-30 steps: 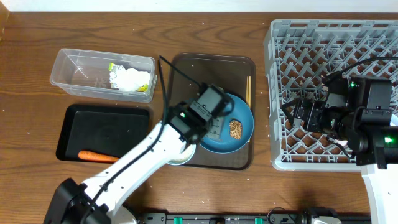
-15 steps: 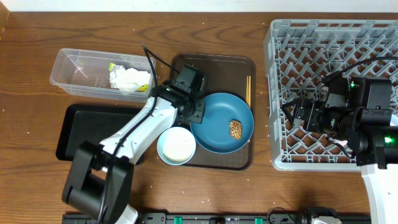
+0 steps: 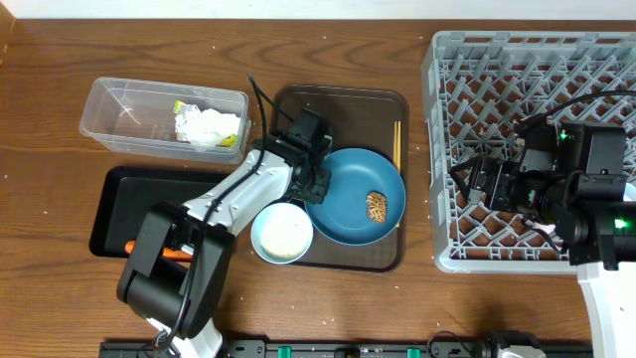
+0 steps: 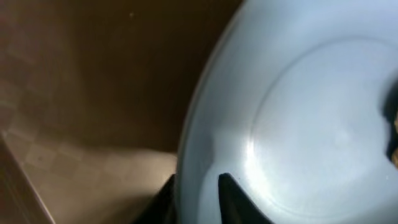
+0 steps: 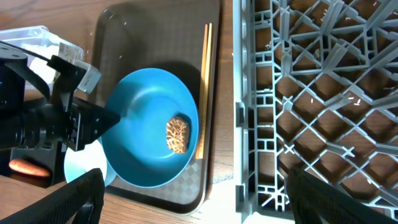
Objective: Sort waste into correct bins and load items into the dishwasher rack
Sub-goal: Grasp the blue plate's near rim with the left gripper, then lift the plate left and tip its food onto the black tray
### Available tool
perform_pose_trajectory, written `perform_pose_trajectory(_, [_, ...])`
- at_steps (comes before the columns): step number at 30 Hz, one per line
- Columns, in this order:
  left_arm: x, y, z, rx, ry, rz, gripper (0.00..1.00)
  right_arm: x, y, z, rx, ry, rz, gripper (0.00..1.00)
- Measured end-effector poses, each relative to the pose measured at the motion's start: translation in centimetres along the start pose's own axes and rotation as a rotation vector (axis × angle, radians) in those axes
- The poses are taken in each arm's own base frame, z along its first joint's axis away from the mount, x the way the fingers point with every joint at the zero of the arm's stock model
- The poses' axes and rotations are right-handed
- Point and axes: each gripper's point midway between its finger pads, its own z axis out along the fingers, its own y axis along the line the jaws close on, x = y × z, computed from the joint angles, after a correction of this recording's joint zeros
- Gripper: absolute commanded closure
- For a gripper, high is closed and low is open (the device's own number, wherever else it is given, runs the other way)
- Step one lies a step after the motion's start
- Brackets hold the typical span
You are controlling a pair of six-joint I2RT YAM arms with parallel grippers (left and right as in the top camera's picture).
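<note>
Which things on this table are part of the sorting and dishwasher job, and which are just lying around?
Part of the job: clear tub, black tray, napkin, carrot, brown food lump, blue plate, white bowl, chopsticks, grey rack.

Just lying about: brown serving tray.

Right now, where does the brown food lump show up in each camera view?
Overhead: the brown food lump lies mid-picture, right of centre on the blue plate.
Left wrist: only a dark sliver at the far right edge, probably it.
Right wrist: left of centre, mid-plate.
Shared landmark: the blue plate, beside the chopsticks.
</note>
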Motion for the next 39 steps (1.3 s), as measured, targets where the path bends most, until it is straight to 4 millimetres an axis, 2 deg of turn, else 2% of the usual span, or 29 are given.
perform_pose_trajectory(1, [-0.1, 0.0, 0.0, -0.003, -0.003, 0.002, 0.94, 0.0, 0.0, 0.0, 0.0, 0.0, 0.0, 0.13])
perform_pose_trajectory(8, [-1.2, 0.0, 0.0, 0.005, -0.046, 0.0, 0.93, 0.0, 0.0, 0.0, 0.0, 0.0, 0.0, 0.13])
perform_pose_trajectory(13, [-1.5, 0.8, -0.4, 0.001, -0.059, -0.042, 0.94, 0.1, 0.0, 0.0, 0.001, 0.004, -0.002, 0.13])
perform_pose_trajectory(17, [-2.9, 1.7, -2.7, 0.0, -0.115, -0.081, 0.94, 0.1, 0.0, 0.0, 0.001, 0.004, -0.005, 0.13])
perform_pose_trajectory(21, [-4.9, 2.6, -6.9, -0.004, -0.236, -0.103, 0.94, 0.1, 0.0, 0.0, 0.001, 0.004, -0.006, 0.13])
perform_pose_trajectory(24, [-5.4, 3.1, -9.9, -0.004, -0.298, -0.117, 0.94, 0.1, 0.0, 0.0, 0.001, 0.003, -0.006, 0.13])
perform_pose_trajectory(28, [-3.7, 4.6, -13.0, -0.078, -0.309, -0.143, 0.94, 0.2, -0.1, 0.0, 0.002, 0.009, -0.004, 0.13])
perform_pose_trajectory(32, [-0.6, 7.4, -16.6, -0.242, -0.304, -0.183, 0.94, 0.3, -0.1, 0.0, 0.003, 0.014, -0.006, 0.13])
perform_pose_trajectory(39, [6.0, 12.9, -25.4, -0.553, -0.415, -0.364, 0.94, 0.0, 0.0, 0.0, 0.0, 0.0, -0.014, 0.13])
